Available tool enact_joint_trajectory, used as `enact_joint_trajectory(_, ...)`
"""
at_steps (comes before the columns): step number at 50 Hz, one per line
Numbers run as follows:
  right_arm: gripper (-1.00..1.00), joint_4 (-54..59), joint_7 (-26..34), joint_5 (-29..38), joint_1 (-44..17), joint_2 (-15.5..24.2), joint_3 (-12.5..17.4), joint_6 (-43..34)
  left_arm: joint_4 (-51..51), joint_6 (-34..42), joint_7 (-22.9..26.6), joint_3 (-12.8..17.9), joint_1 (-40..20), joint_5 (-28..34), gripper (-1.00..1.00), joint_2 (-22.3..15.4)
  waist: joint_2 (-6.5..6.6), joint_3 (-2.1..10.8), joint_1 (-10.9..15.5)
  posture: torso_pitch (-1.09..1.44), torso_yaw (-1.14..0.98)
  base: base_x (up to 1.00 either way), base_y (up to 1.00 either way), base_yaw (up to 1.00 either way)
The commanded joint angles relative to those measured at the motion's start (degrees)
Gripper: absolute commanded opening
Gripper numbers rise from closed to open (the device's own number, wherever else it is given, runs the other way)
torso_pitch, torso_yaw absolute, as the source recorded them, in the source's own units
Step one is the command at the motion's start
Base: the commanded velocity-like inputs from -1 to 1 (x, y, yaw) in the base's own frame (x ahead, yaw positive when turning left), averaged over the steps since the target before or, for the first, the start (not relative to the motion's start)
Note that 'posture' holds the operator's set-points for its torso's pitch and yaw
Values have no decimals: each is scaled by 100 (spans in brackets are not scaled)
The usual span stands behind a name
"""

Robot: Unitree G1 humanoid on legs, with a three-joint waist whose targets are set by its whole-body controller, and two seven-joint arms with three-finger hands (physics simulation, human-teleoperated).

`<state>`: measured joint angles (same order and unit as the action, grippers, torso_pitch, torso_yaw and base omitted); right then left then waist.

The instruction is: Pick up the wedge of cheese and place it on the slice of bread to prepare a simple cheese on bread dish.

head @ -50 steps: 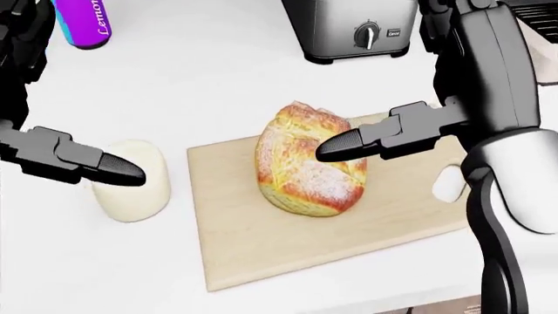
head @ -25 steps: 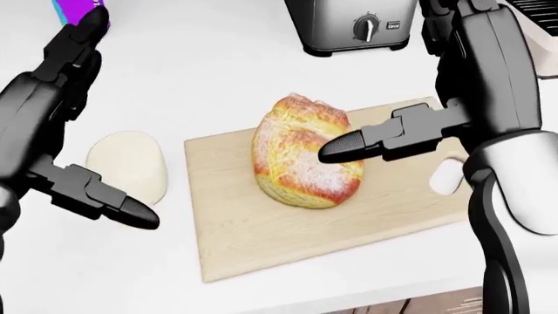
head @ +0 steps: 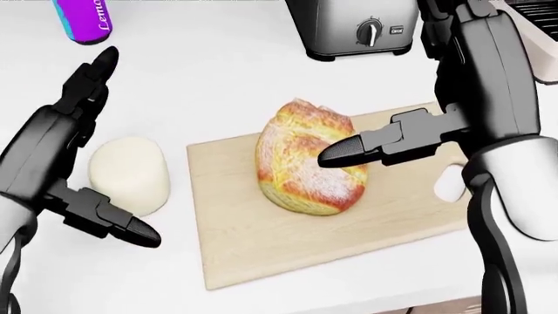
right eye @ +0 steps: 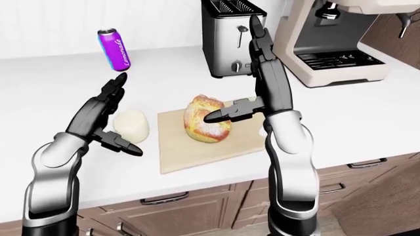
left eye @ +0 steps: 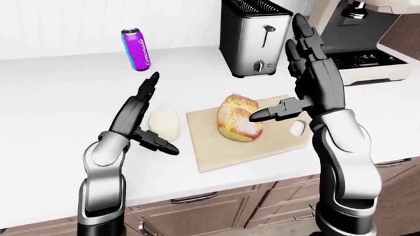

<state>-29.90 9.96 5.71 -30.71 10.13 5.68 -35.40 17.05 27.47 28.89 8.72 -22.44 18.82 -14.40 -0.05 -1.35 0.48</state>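
The cheese (head: 129,175) is a pale cream rounded lump lying on the white counter, just left of the wooden cutting board (head: 261,242). A crusty round bread loaf (head: 309,157) rests on the board. My left hand (head: 122,147) is open beside and above the cheese, its fingers pointing up toward the can and its thumb low at the cheese's lower right, not touching it. My right hand (left eye: 279,71) is open, fingers pointing straight up. Its thumb (head: 348,152) hovers over the loaf's right side.
A steel toaster (left eye: 252,42) stands at the top behind the board. A purple lemonade can (left eye: 136,49) is at the upper left, a coffee machine (right eye: 335,44) at the upper right. The counter's edge and cabinet drawers (left eye: 197,216) run along the bottom.
My left hand has come off the cheese, turned fingers-up and dropped its thumb to the cheese's lower right. The right hand has barely moved. The view shifted slightly.
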Motion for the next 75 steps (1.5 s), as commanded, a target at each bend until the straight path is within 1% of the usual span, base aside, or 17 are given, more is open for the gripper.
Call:
enact_joint_trajectory(1, 100, -167, -26, 14, -148, 34, 37, 152, 154, -211, -75, 69, -123, -4, 100, -62, 11, 132, -1, 0, 0, 0, 0, 0)
enact_joint_trajectory(13, 100, -94, -5, 23, -234, 37, 24, 159, 76, -200, -58, 85, -90, 10, 100, -80, 18, 128, -5, 0, 0, 0, 0, 0)
enact_joint_trajectory(16, 100, -63, -8, 26, -226, 17, 11, 195, -3, -272, -84, 102, -88, 64, 95, -112, 19, 121, -5, 0, 0, 0, 0, 0)
enact_joint_trajectory(20, 100, -61, -11, 21, -222, 12, 14, 192, -60, -364, -74, 120, -11, 108, 79, -135, 23, 122, -4, 0, 0, 0, 0, 0)
enact_joint_trajectory(23, 100, -78, -2, 26, -236, 23, 16, 169, -52, -343, -86, 125, -25, 129, 55, -110, 28, 123, -2, 0, 0, 0, 0, 0)
enact_joint_trajectory(24, 100, -89, 0, 38, -233, 30, 14, 155, -69, -386, -68, 111, -1, 153, 55, -128, 29, 123, -2, 0, 0, 0, 0, 0)
enact_joint_trajectory(27, 100, -92, 9, 41, -253, 32, 8, 143, -46, -364, -57, 119, 8, 178, 30, -109, 31, 120, 3, 0, 0, 0, 0, 0)
enact_joint_trajectory(32, 100, -111, 15, 45, -270, 30, 10, 123, -60, -394, -38, 101, 29, 228, 21, -93, 30, 117, 4, 0, 0, 0, 0, 0)
enact_joint_trajectory(33, 100, -110, 17, 51, -278, 31, 4, 117, -80, -427, -39, 91, 39, 245, 0, -95, 30, 116, 5, 0, 0, 0, 0, 0)
enact_joint_trajectory(34, 100, -114, 20, 44, -283, 28, 8, 111, -78, -419, -46, 96, 31, 250, 4, -86, 29, 116, 5, 0, 0, 0, 0, 0)
enact_joint_trajectory(36, 100, -131, 18, 48, -286, 32, 10, 93, -76, -426, -48, 94, 41, 265, 0, -74, 29, 120, 4, 0, 0, 0, 0, 0)
enact_joint_trajectory(37, 100, -137, 16, 52, -296, 30, 3, 82, -59, -408, -26, 75, 51, 271, -7, -65, 28, 120, 1, 0, 0, 0, 0, 0)
enact_joint_trajectory(46, 100, -163, 23, 67, -308, 30, -1, 56, -24, -384, -25, 73, -13, 330, -15, -62, 39, 141, -3, 0, 0, 0, 0, 0)
enact_joint_trajectory(56, 100, -195, 39, 56, -304, 45, 18, 36, 325, -73, 105, 34, -187, 373, -25, -77, 30, 142, -6, 0, 0, 0, 0, 0)
enact_joint_trajectory(62, 100, -384, 45, 43, -278, 95, 72, -110, 473, 314, 193, -7, -648, 357, -33, -143, 12, 132, 1, 0, 0, 0, 0, 0)
enact_joint_trajectory(69, 100, -531, 49, 27, -231, 161, 135, -206, 456, 618, 284, -120, -1269, 370, -34, -230, -2, 112, 3, 0, 0, 0, 0, 0)
enact_joint_trajectory(75, 100, -704, 56, 10, -172, 222, 201, -319, 422, 919, 340, -236, -1835, 303, -36, -186, -19, 97, 6, 0, 0, 0, 0, 0)
